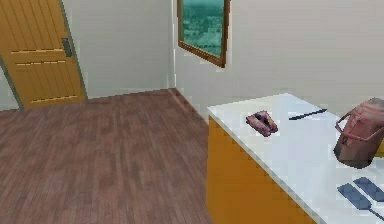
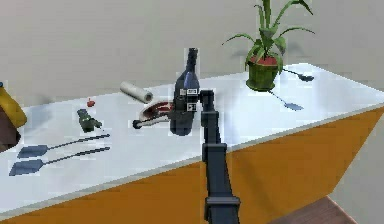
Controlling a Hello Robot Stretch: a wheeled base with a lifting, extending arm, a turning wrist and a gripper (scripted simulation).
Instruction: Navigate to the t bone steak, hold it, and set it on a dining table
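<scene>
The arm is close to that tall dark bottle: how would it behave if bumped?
The bottle is tall and narrow, so a bump high up would probably tip it. Lying on the counter, its round body would likely roll. It looks like glass, perhaps fragile.

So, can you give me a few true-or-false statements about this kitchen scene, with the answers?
1. A potted plant stands on the white counter. True.
2. The door is blue. False: it is orange.
3. A dark bottle stands upright beside the arm. True.
4. The floor is white tile. False: it is brown wood.
5. The paper roll stands on end. False: it lies on its side.
</scene>
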